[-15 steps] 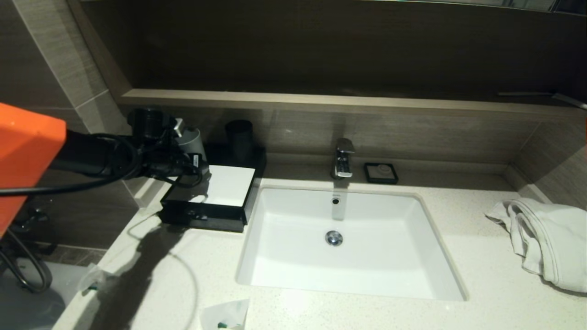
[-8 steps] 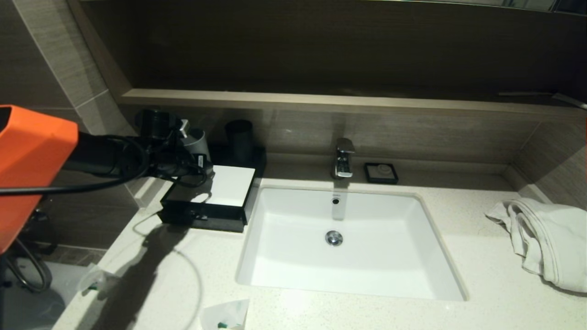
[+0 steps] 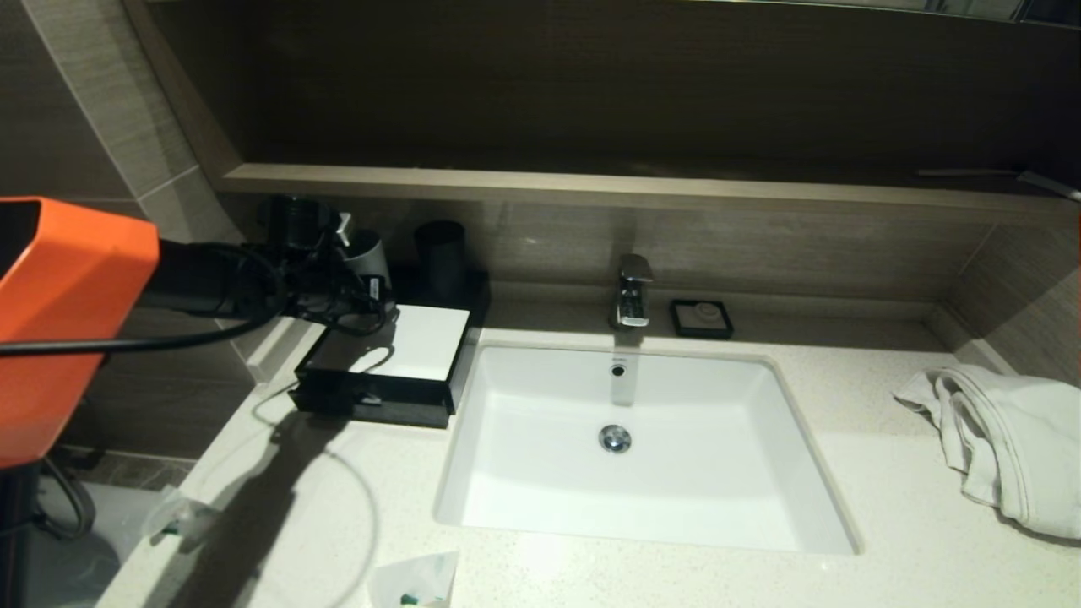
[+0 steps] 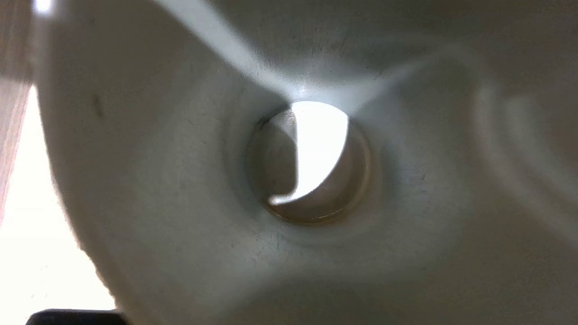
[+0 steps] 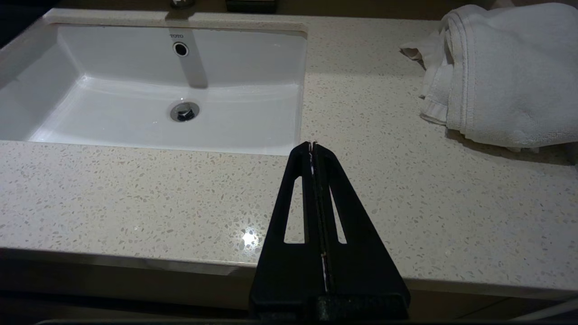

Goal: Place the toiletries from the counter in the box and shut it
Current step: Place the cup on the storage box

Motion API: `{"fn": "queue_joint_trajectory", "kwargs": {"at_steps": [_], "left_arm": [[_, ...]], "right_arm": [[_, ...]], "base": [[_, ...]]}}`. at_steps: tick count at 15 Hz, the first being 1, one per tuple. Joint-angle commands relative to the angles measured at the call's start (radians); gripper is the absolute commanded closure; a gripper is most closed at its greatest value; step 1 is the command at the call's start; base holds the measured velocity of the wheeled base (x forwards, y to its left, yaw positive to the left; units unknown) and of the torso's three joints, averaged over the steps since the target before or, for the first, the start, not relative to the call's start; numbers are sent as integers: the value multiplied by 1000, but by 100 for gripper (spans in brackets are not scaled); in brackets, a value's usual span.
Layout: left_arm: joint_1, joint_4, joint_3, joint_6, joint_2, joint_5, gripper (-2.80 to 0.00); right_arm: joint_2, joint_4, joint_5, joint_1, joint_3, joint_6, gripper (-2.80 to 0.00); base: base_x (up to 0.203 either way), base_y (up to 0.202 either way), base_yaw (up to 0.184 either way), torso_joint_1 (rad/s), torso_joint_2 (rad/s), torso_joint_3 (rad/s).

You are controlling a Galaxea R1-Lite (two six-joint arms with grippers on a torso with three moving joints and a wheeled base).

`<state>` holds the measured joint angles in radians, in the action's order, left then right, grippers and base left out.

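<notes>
Left tool (image 3: 363, 274) clamped on grey cup (image 3: 368, 257) above box (image 3: 384, 363). Box drawer looks slightly open. Two sachets (image 3: 415, 581) wait on surface (image 3: 844, 473). Right tool (image 5: 312, 146) together, parked.

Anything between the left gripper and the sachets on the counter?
Yes: the left gripper holds a grey cup by the box. The counter towards the left sachet and the front sachet shows no obstacle.

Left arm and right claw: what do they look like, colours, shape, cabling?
The left arm has a bright orange housing near the camera, then a slim black link with loose black cables looping around the wrist. The right claw is matte black: two long tapered fingers, each with a triangular cut-out, narrowing to a point.
</notes>
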<state>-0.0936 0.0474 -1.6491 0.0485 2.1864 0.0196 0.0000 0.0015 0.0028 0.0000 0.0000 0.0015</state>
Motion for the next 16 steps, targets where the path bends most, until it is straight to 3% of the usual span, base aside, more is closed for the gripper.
{"fn": "queue_joint_trajectory", "kwargs": {"at_steps": [1, 16], "left_arm": [[-1, 1, -15, 1, 16, -1, 0], [-7, -4, -138, -1, 93, -9, 0]], "right_arm": [[0, 0, 0, 0, 0, 0, 0], [0, 0, 0, 0, 0, 0, 0]], "base": [[0, 0, 0, 0, 0, 0], [0, 0, 0, 0, 0, 0]]}}
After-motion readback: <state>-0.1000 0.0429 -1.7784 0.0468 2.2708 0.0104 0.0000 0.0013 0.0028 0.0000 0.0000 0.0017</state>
